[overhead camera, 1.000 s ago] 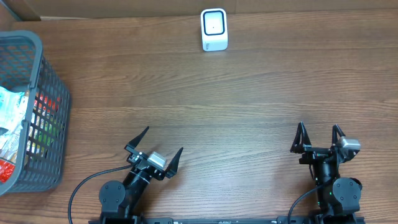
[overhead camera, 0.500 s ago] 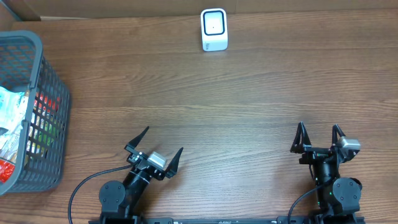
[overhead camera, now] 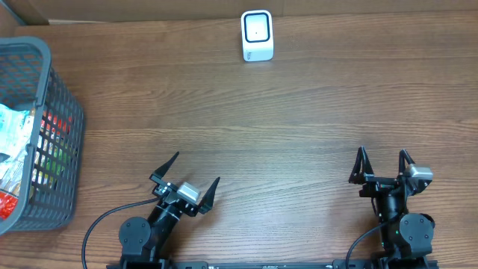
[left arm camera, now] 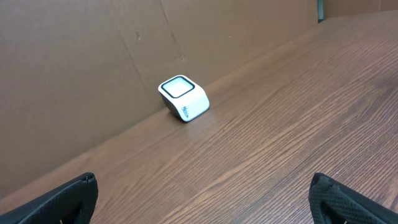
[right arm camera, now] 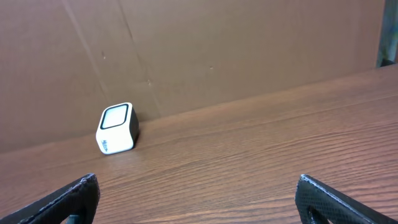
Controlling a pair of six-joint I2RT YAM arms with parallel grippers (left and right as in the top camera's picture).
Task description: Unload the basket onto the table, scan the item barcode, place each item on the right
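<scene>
On the wooden table [overhead camera: 299, 112], the grey basket [overhead camera: 71, 142] at the left edge held the packaged items [overhead camera: 13, 134]; its tall wall meant a reach from above, best by the nearer left gripper [overhead camera: 197, 167]. Both it and the right gripper [overhead camera: 382, 151] stood wide open, empty. The white scanner [overhead camera: 257, 35] sat at the far edge, unobstructed.

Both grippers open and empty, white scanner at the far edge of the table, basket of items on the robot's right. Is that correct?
No. The basket stands on the robot's left, as the overhead view shows. The rest holds: left gripper and right gripper are open and empty, and the white scanner sits at the table's far edge.
</scene>
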